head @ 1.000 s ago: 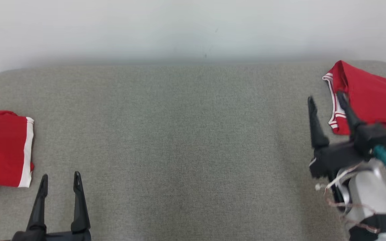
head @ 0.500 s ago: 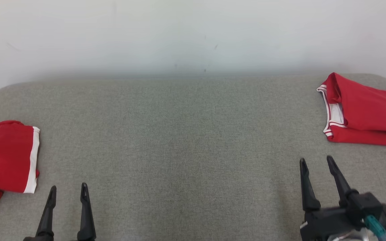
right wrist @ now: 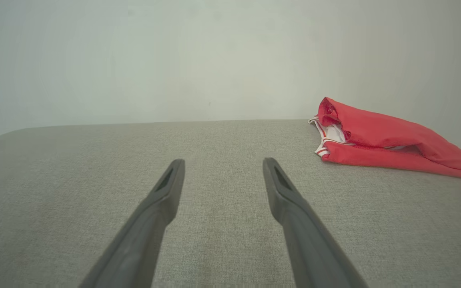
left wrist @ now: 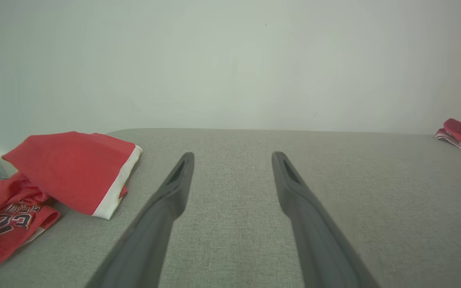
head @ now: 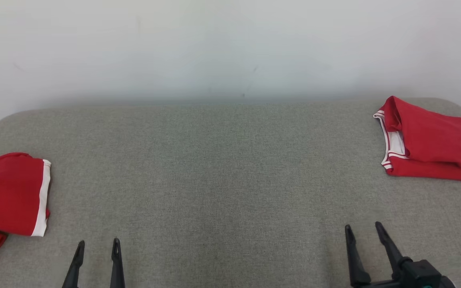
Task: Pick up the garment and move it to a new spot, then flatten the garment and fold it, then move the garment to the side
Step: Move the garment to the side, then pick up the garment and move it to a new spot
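Black fingers (head: 115, 260) of the L jaws and those of the R jaws stand parted: released, nothing btwn them. Both pairs sit low at the near edge of the grey bench (head: 222, 168), pointing fwd, apart from any cloth.

Outward from the R jaws, the garment (head: 430, 144) lies ahead and to the right, near the far right corner, well apart. It looks folded, white trim at its left end, long axis running L–R across the bench, so we judge it already set aside. R arm is much the nearer; L has the whole bench to cross.

Outward from the L jaws, a red heap (head: 8, 196) sits at the left edge, near, ahead and to the left, w/ a numbered jersey (left wrist: 10, 216) crumpled under a smoother piece. If another round is due, we reckon L arm takes it.

Arms pose alike: fingers aimed toward the wall (head: 230, 48), clear of the bench as far as we can tell.
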`<state>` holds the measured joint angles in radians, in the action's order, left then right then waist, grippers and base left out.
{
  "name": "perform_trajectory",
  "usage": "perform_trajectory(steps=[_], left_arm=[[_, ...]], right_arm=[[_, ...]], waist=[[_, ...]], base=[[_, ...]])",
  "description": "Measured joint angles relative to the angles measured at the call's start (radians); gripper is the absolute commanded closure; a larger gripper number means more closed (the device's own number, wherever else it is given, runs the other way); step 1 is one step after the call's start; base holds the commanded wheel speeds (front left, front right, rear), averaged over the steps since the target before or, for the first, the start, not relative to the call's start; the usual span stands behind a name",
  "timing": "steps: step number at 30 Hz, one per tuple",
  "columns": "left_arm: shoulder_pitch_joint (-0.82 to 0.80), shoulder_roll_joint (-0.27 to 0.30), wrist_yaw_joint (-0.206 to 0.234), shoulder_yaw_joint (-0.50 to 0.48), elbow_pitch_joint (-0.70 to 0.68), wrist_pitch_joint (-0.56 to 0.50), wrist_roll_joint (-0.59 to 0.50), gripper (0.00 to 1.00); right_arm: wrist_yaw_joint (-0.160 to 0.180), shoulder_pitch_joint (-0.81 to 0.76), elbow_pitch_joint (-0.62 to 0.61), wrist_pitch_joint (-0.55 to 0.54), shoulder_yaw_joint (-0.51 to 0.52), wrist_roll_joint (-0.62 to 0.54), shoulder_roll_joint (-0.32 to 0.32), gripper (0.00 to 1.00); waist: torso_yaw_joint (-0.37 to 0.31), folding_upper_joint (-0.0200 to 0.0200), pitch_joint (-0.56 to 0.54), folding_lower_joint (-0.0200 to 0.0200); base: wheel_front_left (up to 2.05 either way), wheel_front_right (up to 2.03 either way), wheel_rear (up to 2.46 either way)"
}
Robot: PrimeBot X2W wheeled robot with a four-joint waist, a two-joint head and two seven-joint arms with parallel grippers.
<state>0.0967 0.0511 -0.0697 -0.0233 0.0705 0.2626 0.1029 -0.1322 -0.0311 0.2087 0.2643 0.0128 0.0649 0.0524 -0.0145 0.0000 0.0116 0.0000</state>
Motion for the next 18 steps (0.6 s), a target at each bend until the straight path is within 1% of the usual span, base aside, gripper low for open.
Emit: perform_trajectory(steps=[7, 18], left_arm=[[0.006, 0.0, -0.001, 0.007, 0.034, 0.0, 0.003, 0.0], [0.009, 0.0, 0.0, 0.012, 0.045, 0.0, 0.005, 0.0]], right_arm=[[0.0, -0.007, 0.017, 0.0, -0.012, 0.012, -0.001, 0.0], [0.0, -0.007, 0.03, 0.0, -0.012, 0.012, -0.001, 0.0]], waist=[[-0.006, 0.0, -0.008, 0.0], [-0.007, 0.0, -0.013, 0.0]], base=[[0.0, 0.0, 0.0], [0.0, 0.0, 0.0]])
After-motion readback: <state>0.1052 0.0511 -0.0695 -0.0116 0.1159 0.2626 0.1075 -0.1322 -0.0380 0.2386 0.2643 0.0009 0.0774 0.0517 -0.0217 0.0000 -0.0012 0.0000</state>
